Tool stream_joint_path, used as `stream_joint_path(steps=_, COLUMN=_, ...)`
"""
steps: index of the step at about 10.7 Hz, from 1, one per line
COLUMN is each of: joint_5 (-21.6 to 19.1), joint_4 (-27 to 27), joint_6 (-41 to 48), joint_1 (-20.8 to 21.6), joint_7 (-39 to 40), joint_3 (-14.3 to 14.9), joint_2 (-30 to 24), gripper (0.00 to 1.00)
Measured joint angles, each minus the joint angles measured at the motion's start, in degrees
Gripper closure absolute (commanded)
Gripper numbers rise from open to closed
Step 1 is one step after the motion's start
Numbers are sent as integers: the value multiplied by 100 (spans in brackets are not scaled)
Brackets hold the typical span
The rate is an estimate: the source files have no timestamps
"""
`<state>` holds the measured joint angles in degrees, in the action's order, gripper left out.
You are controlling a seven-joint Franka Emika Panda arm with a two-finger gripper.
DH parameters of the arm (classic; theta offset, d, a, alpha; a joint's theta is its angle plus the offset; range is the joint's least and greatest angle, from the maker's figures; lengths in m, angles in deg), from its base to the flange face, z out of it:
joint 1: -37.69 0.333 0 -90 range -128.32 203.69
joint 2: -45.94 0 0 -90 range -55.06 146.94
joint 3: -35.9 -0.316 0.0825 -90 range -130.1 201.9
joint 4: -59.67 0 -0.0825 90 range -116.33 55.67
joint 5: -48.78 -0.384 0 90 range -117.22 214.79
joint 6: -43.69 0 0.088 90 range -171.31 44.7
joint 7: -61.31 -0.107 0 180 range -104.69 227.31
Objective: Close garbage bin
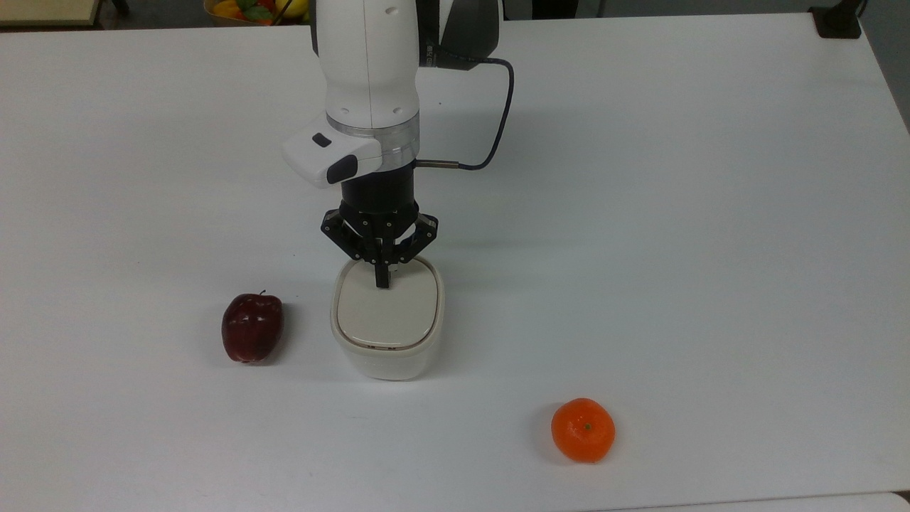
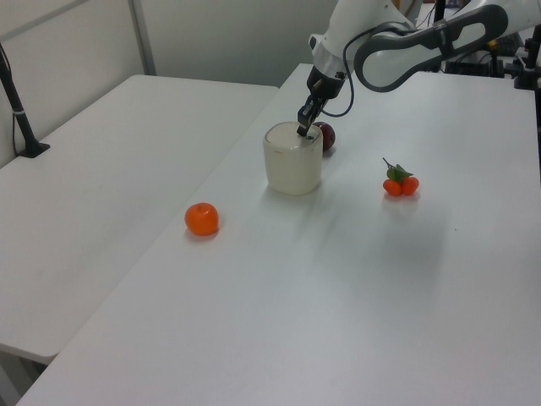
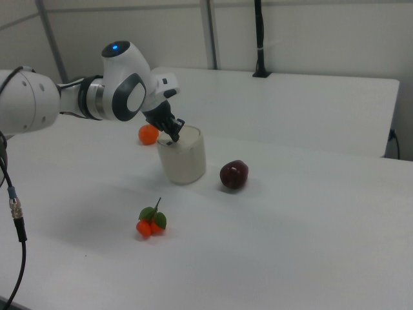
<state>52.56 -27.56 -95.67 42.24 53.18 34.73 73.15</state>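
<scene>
Seen from the top view: garbage bin (image 1: 387, 323) mid-table (image 1: 711, 213), lid down flat; gripper (image 1: 382, 281) fingers pressed together, tips on lid's far edge; apple (image 1: 252, 327) at the top view's left, orange (image 1: 583, 429) lower right. Left view: gripper (image 2: 302, 129) atop bin (image 2: 293, 161); small orange fruits (image 2: 401, 181) nearby. Right view: gripper (image 3: 174, 135) at bin (image 3: 182, 156) rim.

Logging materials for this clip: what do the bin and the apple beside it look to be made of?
The garbage bin looks like cream plastic: smooth, matte, rounded moulded walls, with a flat beige lid set into the rim. The apple is dark red and glossy, with bright highlights on its skin; whether it is real or a plastic imitation cannot be told.
</scene>
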Motion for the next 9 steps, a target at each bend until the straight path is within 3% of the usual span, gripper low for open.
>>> stream_joint_path(steps=4, joint_5=0, joint_4=121, joint_6=613, joint_1=10, joint_7=-1, joint_3=-3, joint_2=-193, gripper=100)
stream_joint_path(steps=9, joint_5=0, joint_4=158, joint_6=2499, joint_1=117, joint_7=-1, joint_3=-23, joint_2=-1069, gripper=100)
